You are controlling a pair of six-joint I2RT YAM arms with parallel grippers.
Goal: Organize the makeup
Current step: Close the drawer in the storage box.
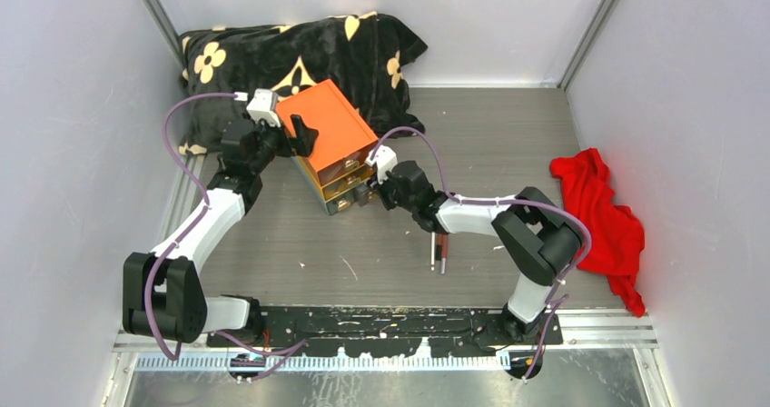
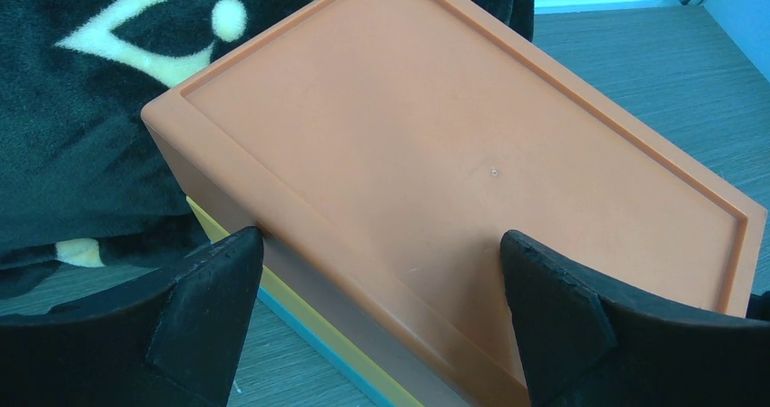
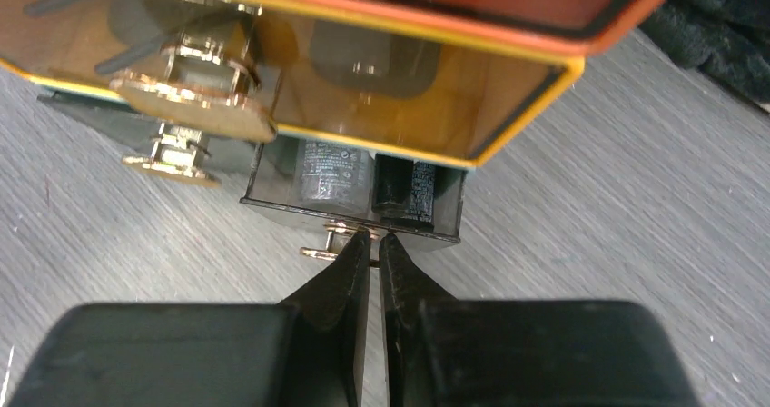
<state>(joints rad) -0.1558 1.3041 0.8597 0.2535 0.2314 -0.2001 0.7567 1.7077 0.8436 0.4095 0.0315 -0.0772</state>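
The orange box [image 1: 325,127] with clear drawers stands mid-table, and its bottom drawer [image 3: 356,214] is pulled out a little. Inside that drawer lie makeup pieces: a pale tube [image 3: 332,173] and a black tube [image 3: 406,189]. My right gripper [image 3: 374,240] is shut on the drawer's small gold handle [image 3: 320,253]; in the top view the right gripper [image 1: 374,192] sits at the box's front. My left gripper [image 2: 381,289] is open, its fingers [image 2: 211,293] straddling the lid's near edge; in the top view it [image 1: 298,136] is at the box's left side. Three thin pencils [image 1: 438,251] lie on the table.
A black cushion with cream flowers [image 1: 272,57] lies behind the box, against the back wall. A red cloth [image 1: 599,212] is crumpled at the right wall. Two more gold handles [image 3: 195,107] of the drawers above and beside the open one stick out to the left of my right fingers.
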